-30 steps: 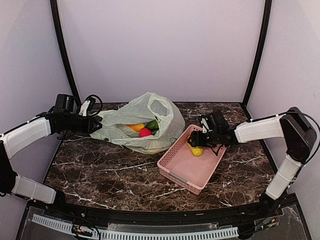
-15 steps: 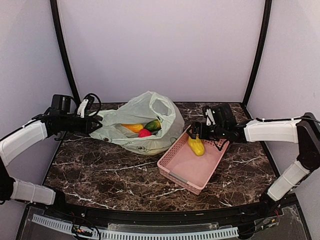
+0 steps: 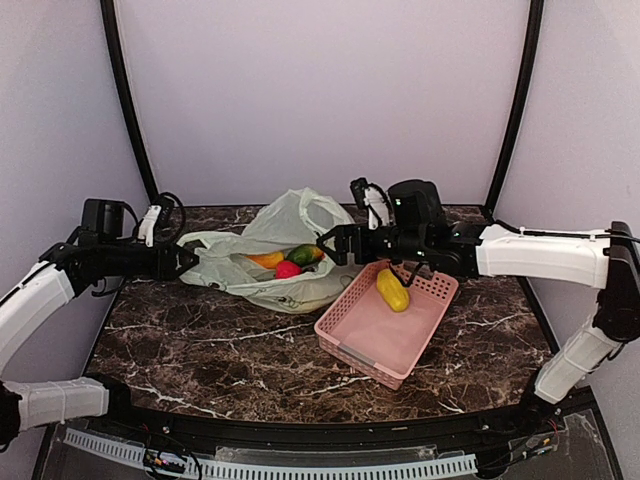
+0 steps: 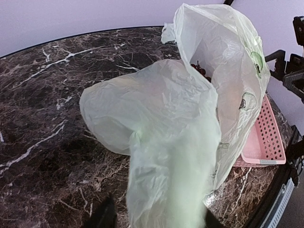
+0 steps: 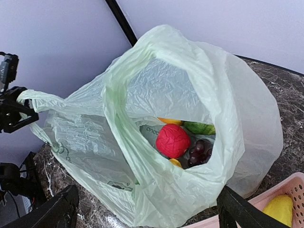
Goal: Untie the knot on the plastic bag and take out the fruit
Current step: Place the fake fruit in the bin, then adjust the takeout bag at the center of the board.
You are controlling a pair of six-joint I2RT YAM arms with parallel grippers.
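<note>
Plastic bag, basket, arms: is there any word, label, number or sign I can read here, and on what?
On the plastic bag, inner wall left of the red fruit: a short row of pale letters, too faint and crumpled to read.
On the bag's outer side, left wrist view: green printed emblems, no legible letters.
On the pink basket: no text visible.

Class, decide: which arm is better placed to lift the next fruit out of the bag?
Right: the right tool is open, facing the mouth of the plastic bag, red fruit in view; the left tool is half open at its handle.
</note>
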